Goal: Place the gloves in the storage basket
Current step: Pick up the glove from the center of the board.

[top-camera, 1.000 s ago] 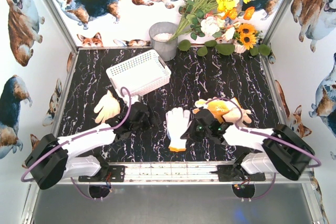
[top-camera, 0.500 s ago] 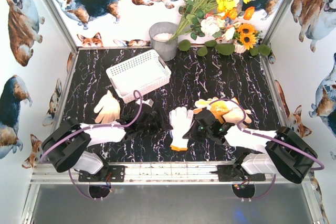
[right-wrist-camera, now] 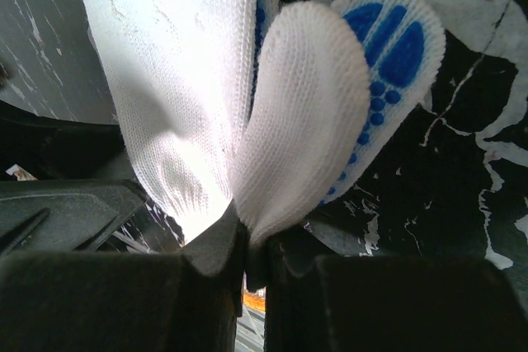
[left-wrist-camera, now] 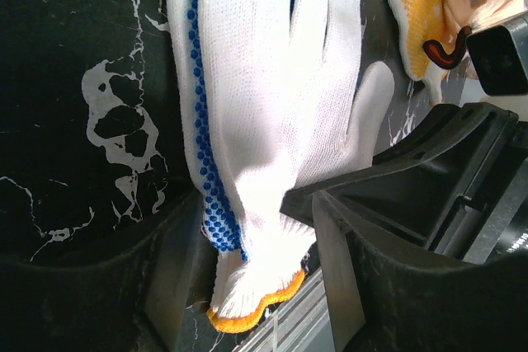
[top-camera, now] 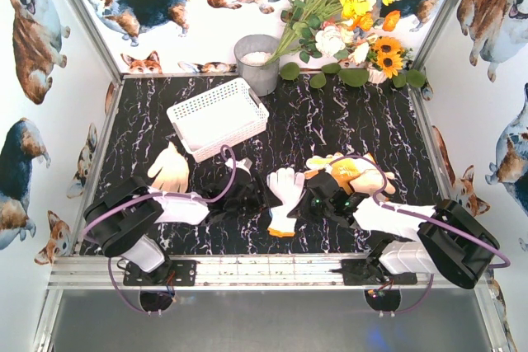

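Note:
A white glove (top-camera: 283, 197) with blue palm dots and an orange cuff lies at the table's middle front. My right gripper (top-camera: 310, 200) is shut on a fold of this glove (right-wrist-camera: 289, 113), pinched between its fingertips (right-wrist-camera: 256, 257). My left gripper (top-camera: 254, 195) stands open on the glove's left. In its wrist view the cuff end (left-wrist-camera: 256, 286) lies between the two fingers. Yellow and orange gloves (top-camera: 346, 172) are bunched behind my right gripper. A cream glove (top-camera: 169, 169) lies at the left. The white storage basket (top-camera: 219, 117) sits at the back left, with nothing showing in it.
A grey round pot (top-camera: 257, 62) stands behind the basket. A bunch of flowers (top-camera: 346, 14) leans in the back right corner. Printed walls close in the table on three sides. A metal rail (top-camera: 264, 269) runs along the near edge.
My left arm has swung right, from beside the cream glove to the white glove's cuff, and its jaws have narrowed. The right gripper has kept its hold and barely moved.

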`<state>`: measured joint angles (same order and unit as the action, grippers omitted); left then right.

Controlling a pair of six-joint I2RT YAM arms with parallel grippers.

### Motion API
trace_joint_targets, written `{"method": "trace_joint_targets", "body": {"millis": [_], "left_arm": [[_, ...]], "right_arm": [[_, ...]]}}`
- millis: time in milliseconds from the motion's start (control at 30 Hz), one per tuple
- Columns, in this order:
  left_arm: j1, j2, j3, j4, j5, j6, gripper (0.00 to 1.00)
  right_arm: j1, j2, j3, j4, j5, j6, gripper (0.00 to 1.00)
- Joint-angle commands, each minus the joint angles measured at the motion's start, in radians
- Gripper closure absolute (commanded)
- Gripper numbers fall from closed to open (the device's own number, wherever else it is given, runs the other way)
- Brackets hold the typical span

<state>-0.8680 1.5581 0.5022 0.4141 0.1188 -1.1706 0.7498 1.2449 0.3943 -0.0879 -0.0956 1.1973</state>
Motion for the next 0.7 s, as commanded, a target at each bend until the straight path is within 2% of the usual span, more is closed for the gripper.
{"method": "trace_joint_targets", "body": {"millis": [0, 267, 667], "left_arm": [[-0.013, 0.034, -0.009, -0.101, -0.091, 0.009, 0.5], [-0.032, 0.018, 0.0, -0.191, -0.225, 0.003, 0.55], [-0.052, 0.086, 0.029, -0.132, -0.238, 0.013, 0.65]], "right_arm": [[-0.004, -0.013, -0.008, -0.015, 0.049, -0.001, 1.0], [-0.004, -0.015, -0.009, -0.011, 0.046, -0.001, 1.0], [-0.005, -0.019, -0.015, 0.001, 0.042, 0.002, 1.0]]}}
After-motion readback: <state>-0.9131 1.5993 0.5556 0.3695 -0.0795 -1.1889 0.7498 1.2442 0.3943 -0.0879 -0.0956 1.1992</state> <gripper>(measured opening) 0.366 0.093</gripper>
